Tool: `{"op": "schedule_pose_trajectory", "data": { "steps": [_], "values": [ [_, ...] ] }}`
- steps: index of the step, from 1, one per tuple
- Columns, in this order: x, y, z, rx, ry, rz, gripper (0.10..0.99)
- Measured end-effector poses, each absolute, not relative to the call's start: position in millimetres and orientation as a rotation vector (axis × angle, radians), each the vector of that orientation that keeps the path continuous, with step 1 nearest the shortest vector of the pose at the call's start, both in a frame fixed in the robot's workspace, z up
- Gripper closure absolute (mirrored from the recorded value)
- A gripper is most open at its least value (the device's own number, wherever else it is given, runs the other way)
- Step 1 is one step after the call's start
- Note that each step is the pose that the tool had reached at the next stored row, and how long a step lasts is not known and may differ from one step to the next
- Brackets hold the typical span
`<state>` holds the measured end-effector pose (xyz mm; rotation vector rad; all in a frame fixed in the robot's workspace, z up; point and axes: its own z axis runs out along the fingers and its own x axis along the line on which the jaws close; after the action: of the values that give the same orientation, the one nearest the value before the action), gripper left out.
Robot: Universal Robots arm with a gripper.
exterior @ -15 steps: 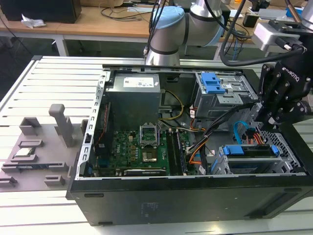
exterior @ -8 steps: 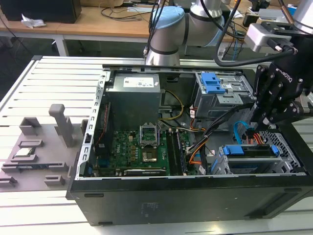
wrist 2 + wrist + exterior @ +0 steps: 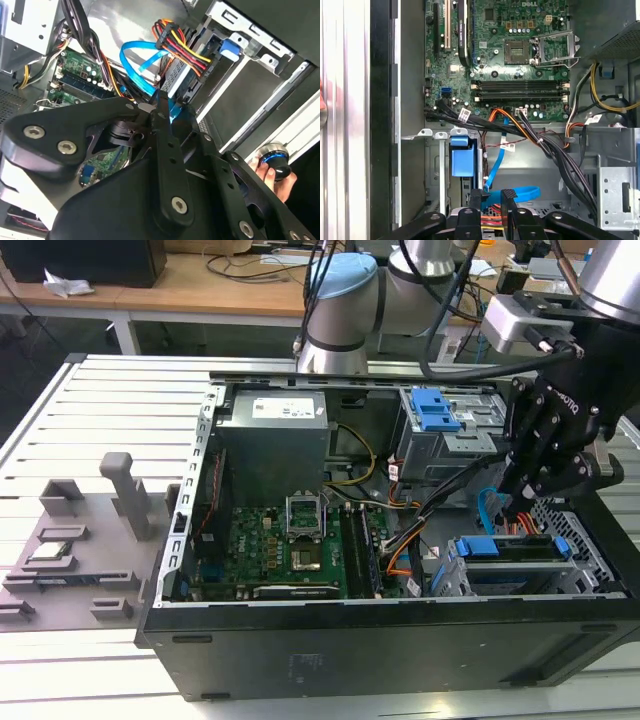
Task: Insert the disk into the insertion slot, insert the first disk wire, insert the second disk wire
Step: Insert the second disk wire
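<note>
Exterior view: the open computer case (image 3: 400,640) lies on a slatted metal table (image 3: 110,410), and the black gripper (image 3: 520,502) hangs over the case's corner at the exterior view's right, just above the insertion slot (image 3: 470,575). The disk (image 3: 510,548), marked by its blue bracket, already sits in that low grey cage, so the first step appears done; the taller cage with the blue latch (image 3: 435,410) stands well apart toward the far edge of the case. Second wrist view: the gripper (image 3: 162,107) is clenched on the end of a flat blue data cable (image 3: 132,67), which loops beside a bundle of red, yellow and black power wires (image 3: 182,50) running into the bay; a person's hand (image 3: 277,175) rests on a round control outside the case. First wrist view: the blue cable (image 3: 520,192) curls just ahead of the fingertips (image 3: 507,195), near the blue bracket (image 3: 461,157) and below the motherboard (image 3: 520,60). Judged from these views, the step in hand is seating a disk wire; doing it well calls for squaring the connector to the disk's port, pressing straight in, and keeping the power bundle from being trapped.
</note>
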<state>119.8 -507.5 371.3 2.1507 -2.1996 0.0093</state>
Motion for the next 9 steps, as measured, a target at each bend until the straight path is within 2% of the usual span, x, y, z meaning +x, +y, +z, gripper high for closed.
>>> {"op": "schedule_pose_trajectory", "data": {
  "steps": [9],
  "values": [
    [117.7,-509.9,369.4,2.151,-2.197,0.012,0.784]
  ]
}}
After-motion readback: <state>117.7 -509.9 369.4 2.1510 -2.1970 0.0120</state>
